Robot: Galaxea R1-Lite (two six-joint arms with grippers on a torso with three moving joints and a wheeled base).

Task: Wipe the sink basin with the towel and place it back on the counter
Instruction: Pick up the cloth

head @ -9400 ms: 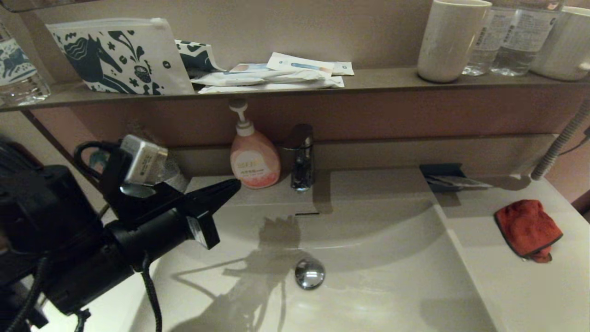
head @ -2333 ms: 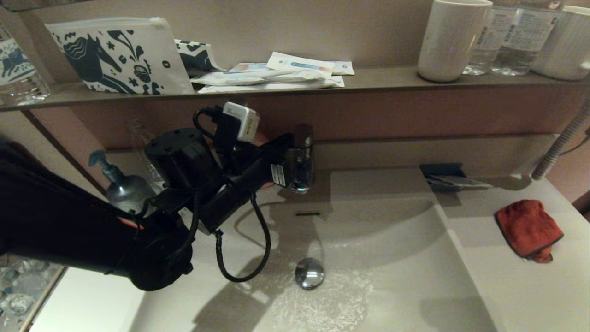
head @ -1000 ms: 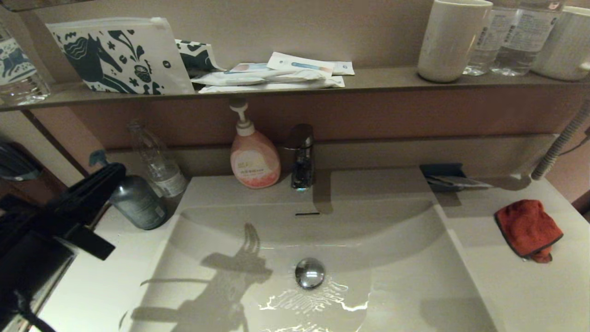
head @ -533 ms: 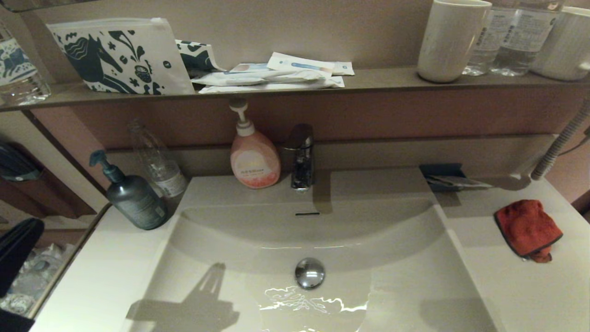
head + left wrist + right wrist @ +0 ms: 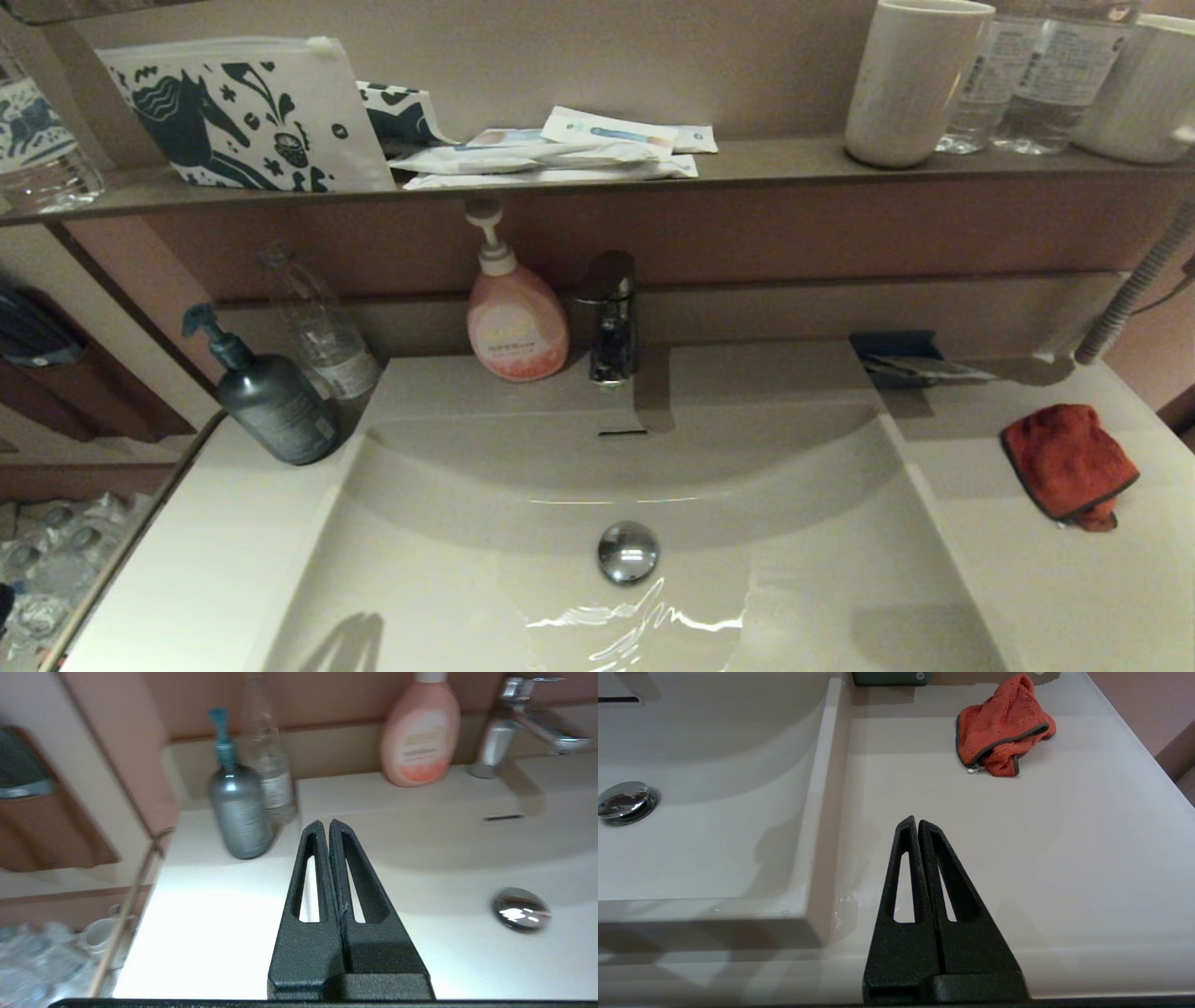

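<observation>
The red-orange towel lies crumpled on the off-white counter, to the right of the sink basin. A sheet of water glints in the basin just in front of the chrome drain stopper. Neither arm shows in the head view. My left gripper is shut and empty, well above the counter's left part near the basin's left edge. My right gripper is shut and empty above the counter's front right, well short of the towel.
A pink soap pump and a chrome faucet stand behind the basin. A grey pump bottle and a clear bottle are at the left. A dark soap dish is near the towel. Cups, bottles and pouches fill the brown shelf.
The left arm has pulled back from the faucet, to the left, and has left the head view. The water has stopped running and is draining. The towel has not moved.
</observation>
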